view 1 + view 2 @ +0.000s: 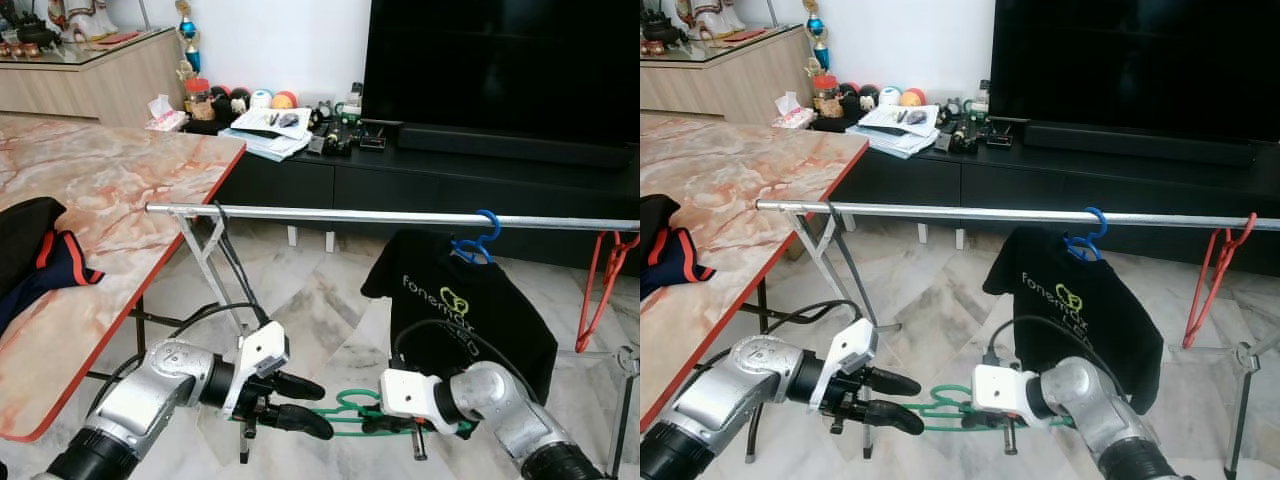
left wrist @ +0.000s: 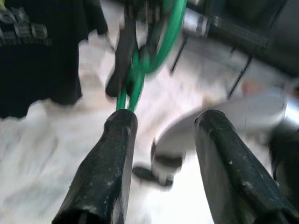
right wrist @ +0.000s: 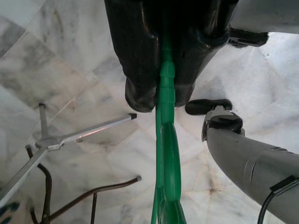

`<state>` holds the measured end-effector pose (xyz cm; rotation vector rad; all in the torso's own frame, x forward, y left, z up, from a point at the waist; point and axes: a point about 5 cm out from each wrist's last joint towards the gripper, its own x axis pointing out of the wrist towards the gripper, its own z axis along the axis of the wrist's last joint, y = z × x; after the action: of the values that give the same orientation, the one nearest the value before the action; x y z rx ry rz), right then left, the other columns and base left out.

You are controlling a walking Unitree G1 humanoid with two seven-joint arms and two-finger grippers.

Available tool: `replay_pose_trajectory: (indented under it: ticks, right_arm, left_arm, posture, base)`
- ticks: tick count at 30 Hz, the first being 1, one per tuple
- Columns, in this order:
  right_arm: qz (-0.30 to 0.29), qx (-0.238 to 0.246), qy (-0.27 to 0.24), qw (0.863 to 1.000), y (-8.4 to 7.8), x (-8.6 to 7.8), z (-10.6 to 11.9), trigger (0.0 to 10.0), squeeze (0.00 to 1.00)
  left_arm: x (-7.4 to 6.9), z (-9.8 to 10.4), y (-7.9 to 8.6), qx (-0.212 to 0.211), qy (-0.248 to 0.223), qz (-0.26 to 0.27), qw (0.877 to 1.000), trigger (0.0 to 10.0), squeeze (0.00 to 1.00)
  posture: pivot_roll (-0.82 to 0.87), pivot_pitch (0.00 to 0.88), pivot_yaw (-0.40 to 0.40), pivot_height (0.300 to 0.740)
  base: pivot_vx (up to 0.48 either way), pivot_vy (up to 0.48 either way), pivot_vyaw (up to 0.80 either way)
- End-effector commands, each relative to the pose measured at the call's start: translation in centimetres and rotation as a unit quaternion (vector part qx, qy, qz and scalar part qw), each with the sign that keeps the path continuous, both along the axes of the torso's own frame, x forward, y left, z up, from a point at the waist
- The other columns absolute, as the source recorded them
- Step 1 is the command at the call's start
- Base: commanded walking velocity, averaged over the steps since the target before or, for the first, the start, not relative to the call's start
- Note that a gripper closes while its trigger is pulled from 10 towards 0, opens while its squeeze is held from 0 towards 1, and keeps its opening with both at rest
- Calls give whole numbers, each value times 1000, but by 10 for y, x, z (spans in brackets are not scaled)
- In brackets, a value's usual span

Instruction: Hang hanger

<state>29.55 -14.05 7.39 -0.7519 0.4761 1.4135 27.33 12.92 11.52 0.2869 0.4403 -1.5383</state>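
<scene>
The right gripper [image 3: 161, 88] pinched the green hanger [image 3: 167, 154], the left gripper [image 1: 300, 402] spread at nine o'clock; its hook should rise squarely over the rail [image 1: 400, 217]

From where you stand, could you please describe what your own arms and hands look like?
Both arms are rounded silver metal, darkening to black near the elbows. Each ends in a white boxy wrist block carrying two long, tapered black fingers: the left hand and the right hand. Thin black cables loop above each forearm. The finger surfaces look scuffed and matte.
</scene>
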Motion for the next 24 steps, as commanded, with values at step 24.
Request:
replay_pose_trajectory:
  ticks: [24]
  right_arm:
    - [25, 51, -39, 998, 31, 3, 35, 10000, 0]
  left_arm:
    - [19, -2, 4, 42, -38, 36, 998, 10000, 0]
  posture:
    - [98, 40, 28, 740]
  base:
    - [0, 0, 0]
